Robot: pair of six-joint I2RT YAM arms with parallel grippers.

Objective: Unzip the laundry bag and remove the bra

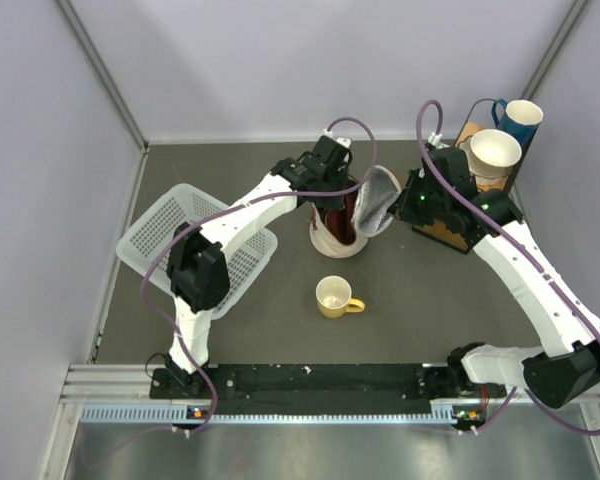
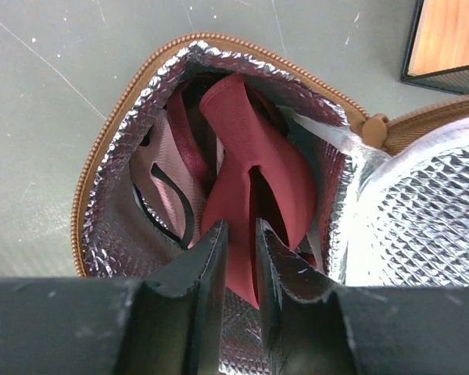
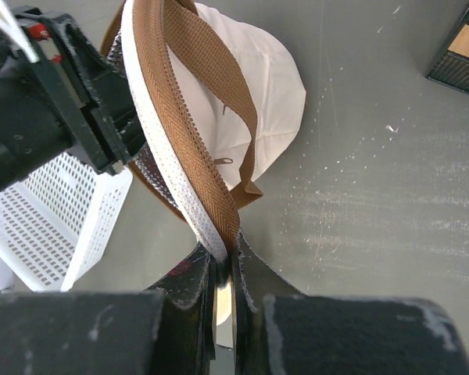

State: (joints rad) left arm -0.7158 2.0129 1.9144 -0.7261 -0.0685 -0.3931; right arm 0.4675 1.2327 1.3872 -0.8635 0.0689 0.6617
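- Maroon fabric of the bra (image 2: 250, 156) sits bunched inside the laundry bag (image 1: 325, 243), which stands mid-surface (image 1: 280, 330), just beyond a yellow mug (image 1: 335, 296).
- Left gripper (image 2: 238, 226) reaches into the bag's mouth, jaws nearly together but not yet pinching a maroon fold.
- Right gripper (image 3: 221, 254) is clenched on the rim of the zip lid (image 3: 258, 78), holding it open towards the right.
- Risk: the pinch could take only a thin fold, so the fabric may slip free on the lift.
- Risk: a thin black strap (image 2: 172, 184) lies against the silvery lining. It could snag and drag the bag along, since nothing pins the base.
- Risk: if the lid slips, it drops onto the left arm.
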